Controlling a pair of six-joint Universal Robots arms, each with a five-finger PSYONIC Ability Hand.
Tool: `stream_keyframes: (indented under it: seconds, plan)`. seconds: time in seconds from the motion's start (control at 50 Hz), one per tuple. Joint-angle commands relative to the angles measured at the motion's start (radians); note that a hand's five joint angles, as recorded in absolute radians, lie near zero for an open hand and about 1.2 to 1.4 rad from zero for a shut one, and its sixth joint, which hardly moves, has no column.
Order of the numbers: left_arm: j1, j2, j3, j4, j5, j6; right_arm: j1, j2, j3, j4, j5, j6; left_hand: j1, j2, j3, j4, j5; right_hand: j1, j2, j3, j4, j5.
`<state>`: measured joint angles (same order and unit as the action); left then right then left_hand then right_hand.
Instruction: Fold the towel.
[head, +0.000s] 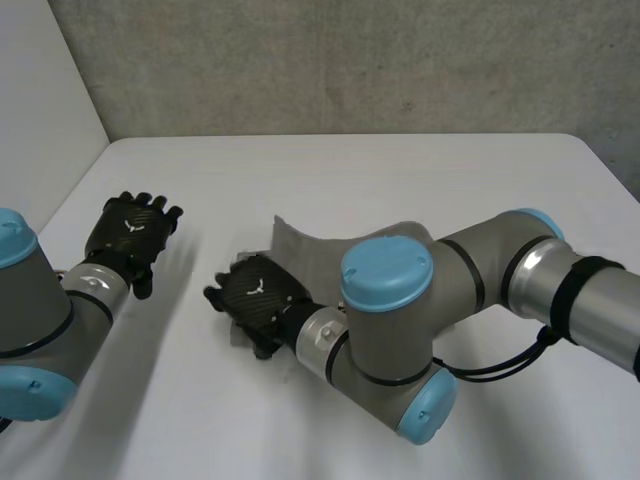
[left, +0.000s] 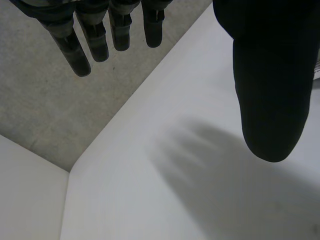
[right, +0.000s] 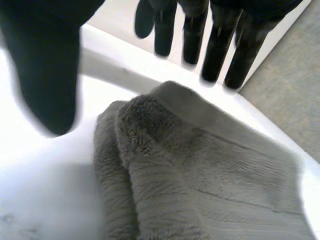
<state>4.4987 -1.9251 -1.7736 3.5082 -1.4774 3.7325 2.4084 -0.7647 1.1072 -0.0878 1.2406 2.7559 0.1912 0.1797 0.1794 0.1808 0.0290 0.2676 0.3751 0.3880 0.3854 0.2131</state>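
**Q:** Entry, fold the towel; where is the cloth, and who has it?

**A:** Grey towel (head: 300, 245) lies near the middle of the white table (head: 400, 170); much of it is hidden under the right arm (head: 390, 320). In the right wrist view it sits folded in soft layers, a thick hem rolled over the ribbed body, not flat. Nobody has it; right hand (head: 258, 300) hangs over the towel's end nearest the table's left edge, fingers straight and spread, thumb held wide, nothing pinched; whether the palm touches the pile, cannot tell.

**Q:** Left hand?

**A:** Left hand (head: 130, 232) is near the table's left edge, well apart from the towel; fingers straight and relaxed, thumb off to one side, bare table under the palm; it holds nothing.

**Q:** Step in hand?

**A:** My reading: the right hand has just let go after folding the towel's right end over to the left; a fold is laid, one end over the other. The next move calls for the right hand to draw back, open, to the towel's right end; likely also for the left hand to move to the towel's left end; a one-handed pull may only drag the cloth.

**Q:** Surface, room?

**A:** Table top plain white and smooth; grey concrete wall (head: 350, 60) behind the far edge; a white panel (head: 40, 90) beyond the far left corner.
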Motion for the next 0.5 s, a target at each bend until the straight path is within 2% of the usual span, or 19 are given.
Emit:
stream_keyframes:
  seconds: [0.02, 0.14, 0.18, 0.2, 0.3, 0.36, 0.4, 0.5]
  plan:
    - [-0.036, 0.008, -0.007, 0.000, -0.003, -0.002, -0.061, -0.178, 0.091, 0.034, 0.107, 0.007, 0.014, 0.025, 0.025, 0.024, 0.001, -0.093, -0.201, -0.213, -0.211, -0.213]
    - [-0.098, 0.040, 0.003, 0.000, -0.003, -0.020, -0.196, -0.297, 0.214, 0.039, 0.151, 0.028, 0.014, 0.025, 0.025, 0.024, 0.001, -0.093, -0.201, -0.213, -0.211, -0.213]
    - [-0.145, 0.044, 0.019, 0.000, -0.001, -0.063, -0.271, -0.343, 0.297, 0.039, 0.154, 0.034, 0.014, 0.025, 0.025, 0.024, 0.001, -0.093, -0.201, -0.213, -0.211, -0.213]
    - [-0.145, 0.044, 0.019, 0.000, -0.001, -0.063, -0.272, -0.343, 0.298, 0.039, 0.154, 0.034, 0.014, 0.025, 0.025, 0.024, 0.001, -0.093, -0.201, -0.213, -0.211, -0.213]
    - [-0.226, 0.028, 0.077, 0.000, -0.003, -0.173, -0.422, -0.363, 0.451, 0.031, 0.140, 0.025, 0.028, 0.040, 0.040, 0.039, 0.016, -0.093, -0.201, -0.213, -0.211, -0.213]
    - [-0.250, 0.012, 0.094, 0.000, -0.001, -0.201, -0.448, -0.363, 0.480, 0.023, 0.138, 0.025, 0.028, 0.040, 0.040, 0.039, 0.016, -0.042, -0.149, -0.162, -0.160, -0.162]
    - [-0.300, -0.040, 0.138, 0.000, -0.003, -0.250, -0.480, -0.363, 0.522, 0.007, 0.131, 0.025, 0.031, 0.043, 0.043, 0.042, 0.019, 0.037, -0.070, -0.083, -0.081, -0.083]
    - [-0.349, -0.115, 0.198, -0.001, -0.003, -0.278, -0.494, -0.349, 0.569, -0.047, 0.117, 0.024, 0.031, 0.043, 0.043, 0.042, 0.019, 0.172, 0.065, 0.052, 0.054, 0.052]
